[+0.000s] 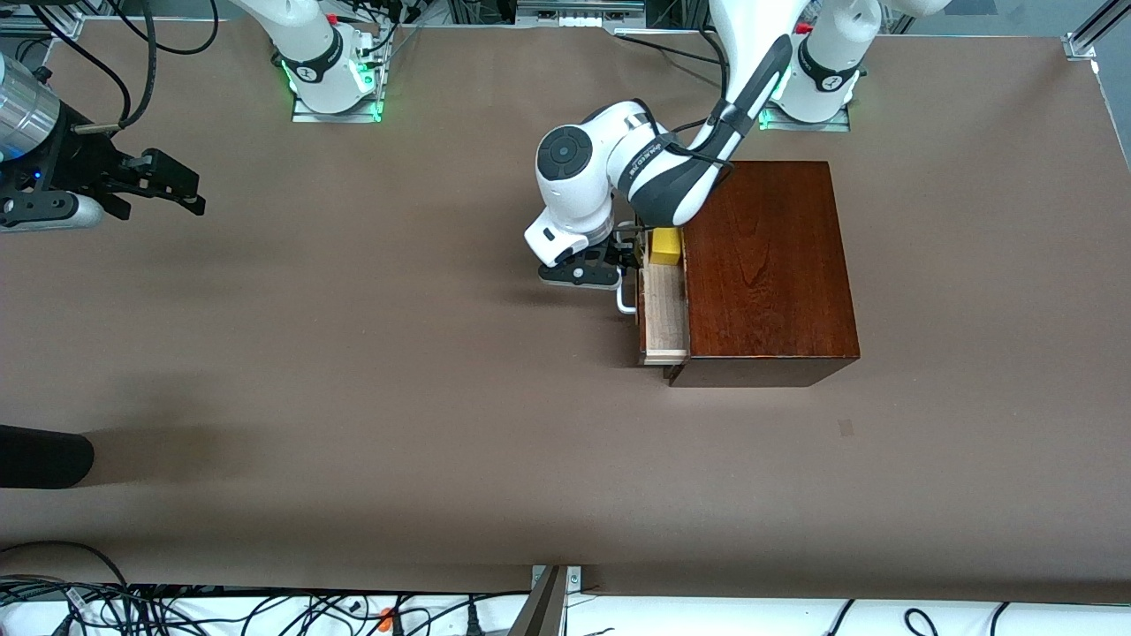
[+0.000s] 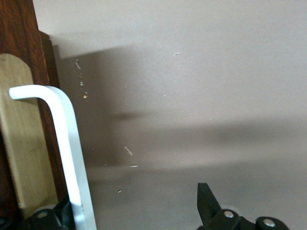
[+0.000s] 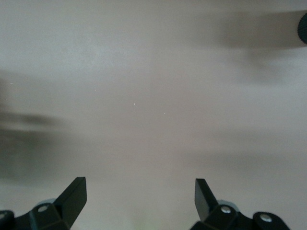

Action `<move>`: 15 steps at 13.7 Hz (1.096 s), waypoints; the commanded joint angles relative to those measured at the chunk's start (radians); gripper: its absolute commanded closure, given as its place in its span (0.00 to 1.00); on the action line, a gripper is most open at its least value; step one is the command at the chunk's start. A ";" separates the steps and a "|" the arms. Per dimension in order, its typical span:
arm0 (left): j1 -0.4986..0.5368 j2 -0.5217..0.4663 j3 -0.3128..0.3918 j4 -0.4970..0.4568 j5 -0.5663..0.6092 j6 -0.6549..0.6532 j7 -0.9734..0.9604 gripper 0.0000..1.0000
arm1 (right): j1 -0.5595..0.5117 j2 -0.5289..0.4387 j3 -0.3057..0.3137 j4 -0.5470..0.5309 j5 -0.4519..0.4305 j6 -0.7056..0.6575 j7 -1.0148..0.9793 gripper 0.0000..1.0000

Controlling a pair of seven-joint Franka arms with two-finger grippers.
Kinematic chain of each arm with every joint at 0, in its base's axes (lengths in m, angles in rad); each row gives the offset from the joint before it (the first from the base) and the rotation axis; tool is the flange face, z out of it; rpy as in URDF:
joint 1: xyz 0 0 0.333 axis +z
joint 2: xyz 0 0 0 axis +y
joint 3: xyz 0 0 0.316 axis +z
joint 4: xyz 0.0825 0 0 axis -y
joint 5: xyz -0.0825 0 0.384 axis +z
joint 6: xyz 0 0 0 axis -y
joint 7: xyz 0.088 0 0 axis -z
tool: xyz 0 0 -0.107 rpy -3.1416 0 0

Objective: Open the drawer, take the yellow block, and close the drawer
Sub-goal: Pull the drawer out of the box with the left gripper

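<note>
Drawer (image 1: 664,309) part open, block (image 1: 665,247) inside, untaken. Left gripper (image 1: 610,269) at handle (image 2: 67,143), jaws wide around it. Right gripper (image 1: 168,185) waits over table (image 1: 353,397), jaws wide, empty.

Drawer (image 1: 664,309): dark wood front, white U-handle (image 1: 625,300), pale inside; pulled partly out of box. Yellow block (image 1: 664,247): small cube, inside drawer, at its end farther from front camera.
</note>
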 commanded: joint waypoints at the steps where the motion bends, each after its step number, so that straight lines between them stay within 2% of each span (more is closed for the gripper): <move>1: -0.044 0.051 0.001 0.076 -0.024 0.017 -0.013 0.00 | -0.008 0.007 0.002 0.020 0.002 -0.014 -0.007 0.00; 15: -0.070 0.066 0.008 0.103 -0.019 0.012 -0.028 0.00 | -0.008 0.008 0.002 0.020 0.002 -0.014 -0.007 0.00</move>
